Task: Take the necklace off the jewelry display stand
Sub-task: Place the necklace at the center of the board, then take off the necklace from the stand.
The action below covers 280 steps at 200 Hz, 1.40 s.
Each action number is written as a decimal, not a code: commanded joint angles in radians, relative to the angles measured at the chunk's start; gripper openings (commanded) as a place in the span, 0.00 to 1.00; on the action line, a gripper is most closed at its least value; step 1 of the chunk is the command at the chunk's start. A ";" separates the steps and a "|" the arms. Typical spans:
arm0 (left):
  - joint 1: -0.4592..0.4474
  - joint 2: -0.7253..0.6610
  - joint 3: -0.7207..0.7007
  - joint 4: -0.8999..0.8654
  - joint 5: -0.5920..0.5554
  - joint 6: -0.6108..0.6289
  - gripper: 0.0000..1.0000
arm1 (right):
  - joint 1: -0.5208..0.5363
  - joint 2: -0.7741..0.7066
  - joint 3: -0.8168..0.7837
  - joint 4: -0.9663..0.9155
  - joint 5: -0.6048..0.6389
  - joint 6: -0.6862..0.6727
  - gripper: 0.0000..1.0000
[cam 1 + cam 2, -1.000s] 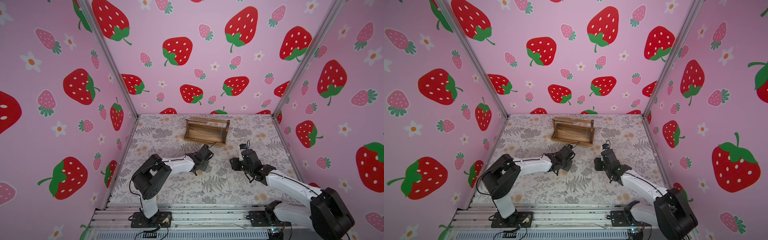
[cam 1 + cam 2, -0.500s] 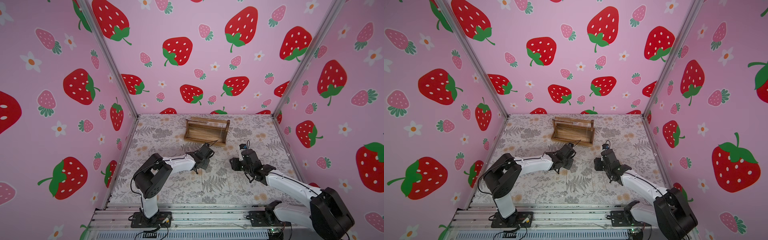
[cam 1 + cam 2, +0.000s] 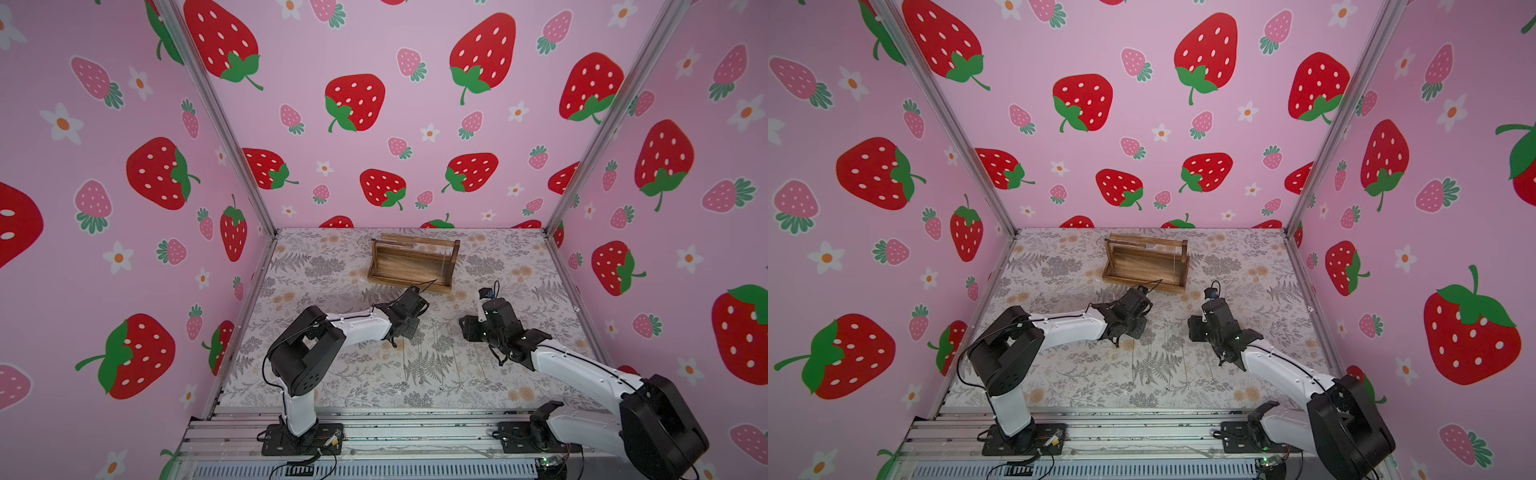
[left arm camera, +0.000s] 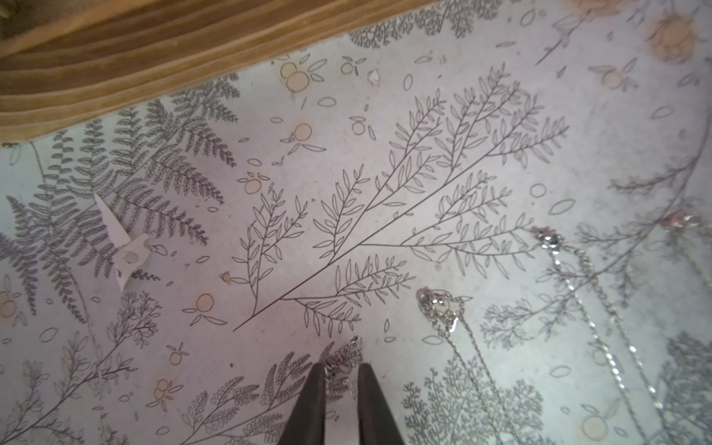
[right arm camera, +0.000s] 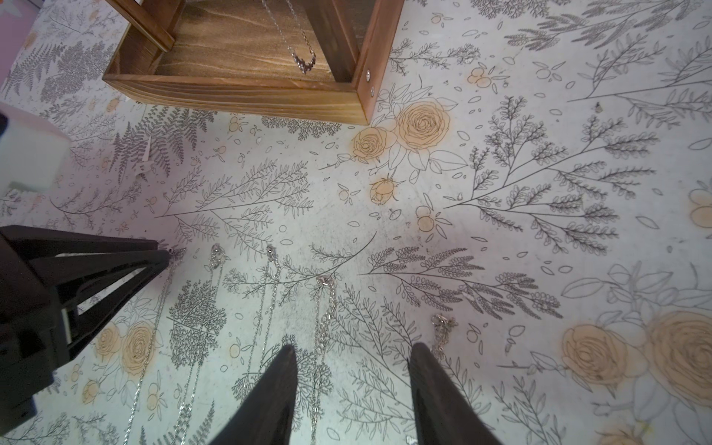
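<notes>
Jaws on the left gripper (image 4: pixel 341 366) stand slightly apart around the end of a chain (image 4: pixel 345 352) lying on the table (image 4: pixel 269 173); those on the right gripper (image 5: pixel 352 348) gape wide, empty. The necklace (image 5: pixel 304 63) hangs from the top bar of the stand (image 5: pixel 250 94) beside its right-end upright, straight ahead of the right gripper, which looks the nearer arm.
</notes>
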 commanded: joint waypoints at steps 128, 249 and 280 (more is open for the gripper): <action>0.038 -0.199 0.095 0.161 0.271 0.001 0.24 | -0.006 0.013 0.030 -0.001 -0.006 -0.006 0.49; 0.157 -0.062 0.333 0.240 0.508 -0.049 0.26 | -0.006 -0.055 0.016 -0.018 0.029 0.002 0.49; 0.176 -0.036 0.356 0.257 0.531 -0.045 0.22 | -0.006 -0.052 0.017 -0.015 0.016 0.005 0.49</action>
